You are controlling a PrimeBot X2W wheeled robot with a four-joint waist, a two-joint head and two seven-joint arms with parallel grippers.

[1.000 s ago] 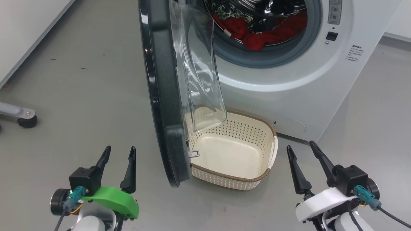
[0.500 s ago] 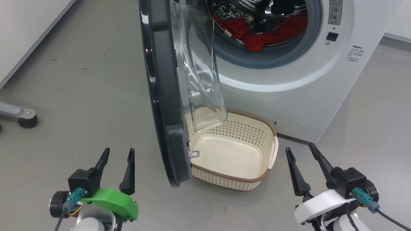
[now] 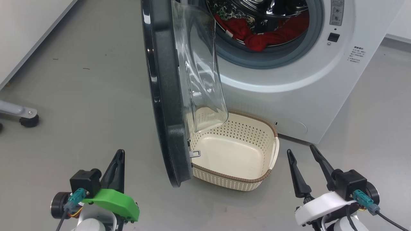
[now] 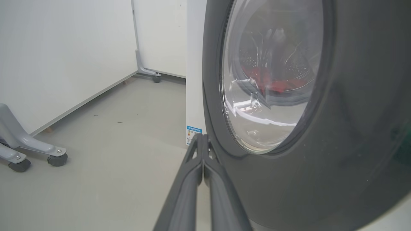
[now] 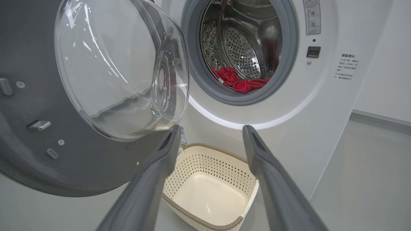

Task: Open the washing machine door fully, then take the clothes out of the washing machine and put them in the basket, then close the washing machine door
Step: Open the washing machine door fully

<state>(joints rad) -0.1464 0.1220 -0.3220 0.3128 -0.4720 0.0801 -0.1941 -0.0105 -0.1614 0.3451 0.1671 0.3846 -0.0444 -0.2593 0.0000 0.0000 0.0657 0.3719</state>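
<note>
The washing machine [image 3: 308, 86] stands with its door [image 3: 167, 106] swung about halfway out, edge-on toward me, the clear glass bowl [image 5: 125, 77] facing the drum. Red clothes [image 3: 266, 37] lie inside the drum, also seen as clothes [image 5: 240, 84] in the right wrist view. The cream basket [image 3: 268, 175] sits on the floor under the door, empty. My left gripper [image 3: 119, 157] is shut on nothing, left of the door's outer face [image 4: 321, 179]. My right gripper [image 3: 301, 152] is open, right of the basket [image 5: 179, 203].
Grey floor spreads to the left. A white wall panel [image 3: 25, 35] runs along the far left, with a grey castor foot [image 3: 28, 118] at its base. More castors [image 4: 56, 158] show in the left wrist view.
My left gripper's fingers have closed together. The whole head view has shifted slightly; the door and basket stay in place.
</note>
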